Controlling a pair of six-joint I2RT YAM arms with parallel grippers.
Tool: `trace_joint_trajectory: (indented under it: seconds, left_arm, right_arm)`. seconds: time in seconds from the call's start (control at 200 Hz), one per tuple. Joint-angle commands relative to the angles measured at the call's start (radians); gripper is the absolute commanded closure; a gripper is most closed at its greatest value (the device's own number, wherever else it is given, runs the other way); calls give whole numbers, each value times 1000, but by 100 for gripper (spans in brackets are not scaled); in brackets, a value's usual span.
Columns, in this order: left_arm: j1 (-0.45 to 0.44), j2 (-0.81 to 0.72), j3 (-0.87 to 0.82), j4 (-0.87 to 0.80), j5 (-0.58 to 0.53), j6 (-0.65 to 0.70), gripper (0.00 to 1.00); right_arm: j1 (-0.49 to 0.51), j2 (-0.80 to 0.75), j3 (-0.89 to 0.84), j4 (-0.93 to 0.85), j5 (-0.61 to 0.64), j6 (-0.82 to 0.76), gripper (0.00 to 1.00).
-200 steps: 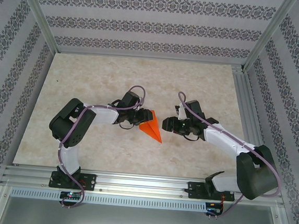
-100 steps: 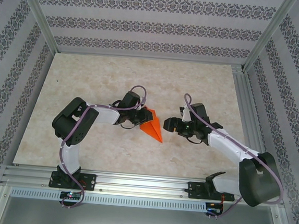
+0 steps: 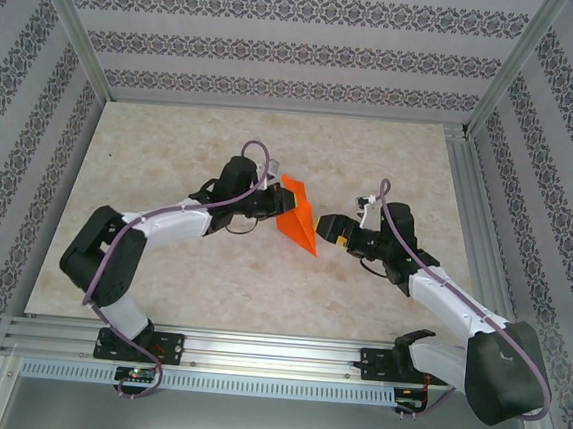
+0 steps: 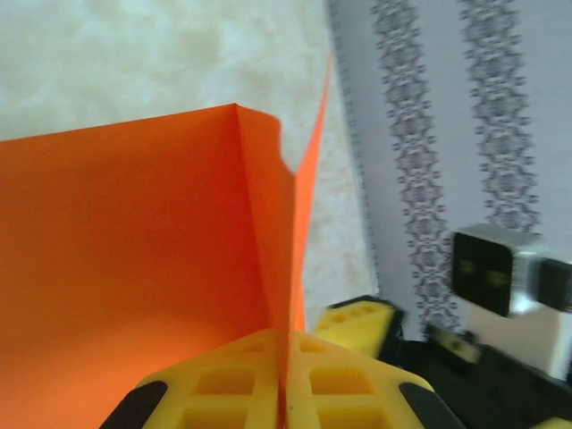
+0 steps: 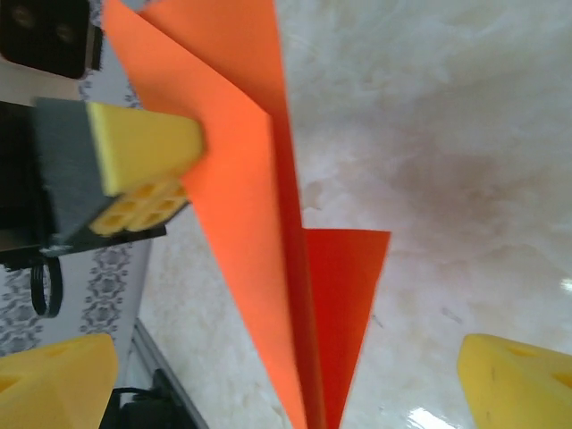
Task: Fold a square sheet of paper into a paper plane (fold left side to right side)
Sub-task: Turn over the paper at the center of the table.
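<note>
The bright orange paper plane (image 3: 296,215) is a folded pointed dart, held up off the table at the middle, its tip pointing near-right. My left gripper (image 3: 270,204) is shut on its wide back end; in the left wrist view the yellow pads (image 4: 232,384) pinch the paper's (image 4: 134,268) folded edge between them. My right gripper (image 3: 332,229) stands open just right of the tip, apart from it. In the right wrist view the dart (image 5: 241,223) hangs between the wide-spread fingers (image 5: 518,375) without touching them, and a side flap (image 5: 344,304) sticks out.
The beige marbled table (image 3: 171,154) lies below. Patterned walls and metal frame posts (image 3: 76,36) close in the back and sides. A metal rail (image 3: 254,352) runs along the near edge by the arm bases.
My left gripper has closed on the paper and lifted it up and slightly back-right as the arm stretched out. My right gripper has opened wide and risen a little.
</note>
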Motion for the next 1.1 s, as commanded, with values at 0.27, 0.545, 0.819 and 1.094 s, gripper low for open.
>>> trace_joint_trajectory:
  seconds: [0.27, 0.545, 0.819, 1.094]
  left_arm:
    - [8, -187, 107, -28, 38, 17, 88]
    - [7, -191, 94, 35, 86, -33, 88]
    - [8, -183, 85, 24, 91, -34, 87]
    - [9, -177, 79, -10, 88, -18, 84]
  right_arm:
    - [22, -32, 29, 335, -242, 211, 2]
    - [56, -19, 66, 368, -262, 248, 19]
    - [61, -37, 83, 283, -251, 198, 52]
    - [54, -89, 105, 116, -212, 101, 79]
